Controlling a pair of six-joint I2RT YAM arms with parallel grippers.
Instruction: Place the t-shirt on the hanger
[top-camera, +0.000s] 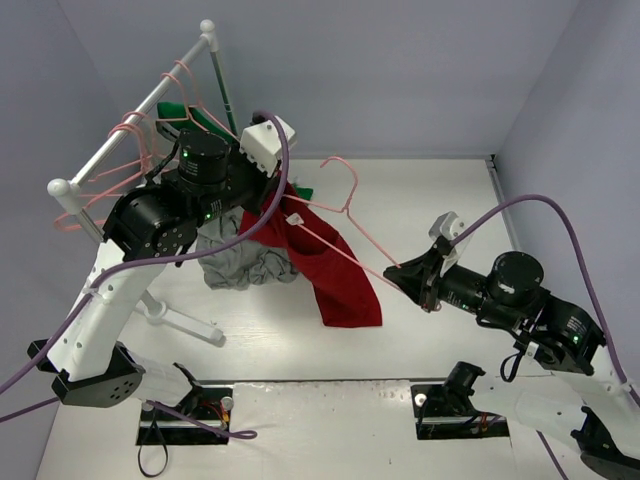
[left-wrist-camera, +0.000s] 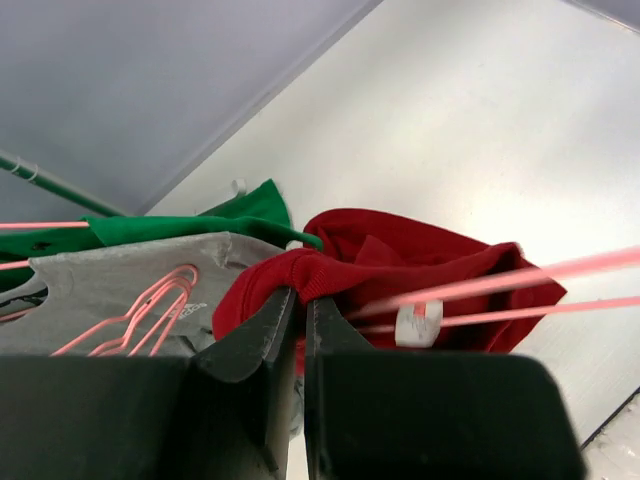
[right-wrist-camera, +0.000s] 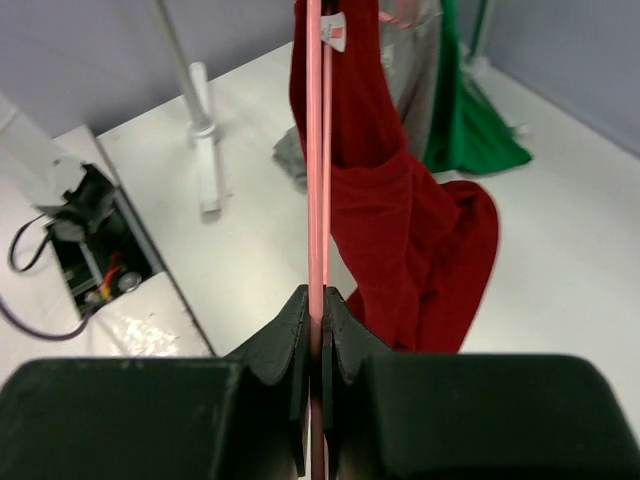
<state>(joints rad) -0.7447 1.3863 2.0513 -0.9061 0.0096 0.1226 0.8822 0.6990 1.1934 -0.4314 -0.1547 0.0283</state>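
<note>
hanger blurred, t-shirt partly hidden

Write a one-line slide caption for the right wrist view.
Right pincer shut on the pink hanger, its wire running into the dark red t-shirt.

Pale lavender-grey walls meet in a corner behind a glossy white table, soft light glinting off its surface; a white clothes rail slants across the upper left.

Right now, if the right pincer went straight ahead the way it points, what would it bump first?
Probably the dark red t-shirt, draped just ahead along the pink hanger that the right pincer grips, though depth is hard to judge.
</note>
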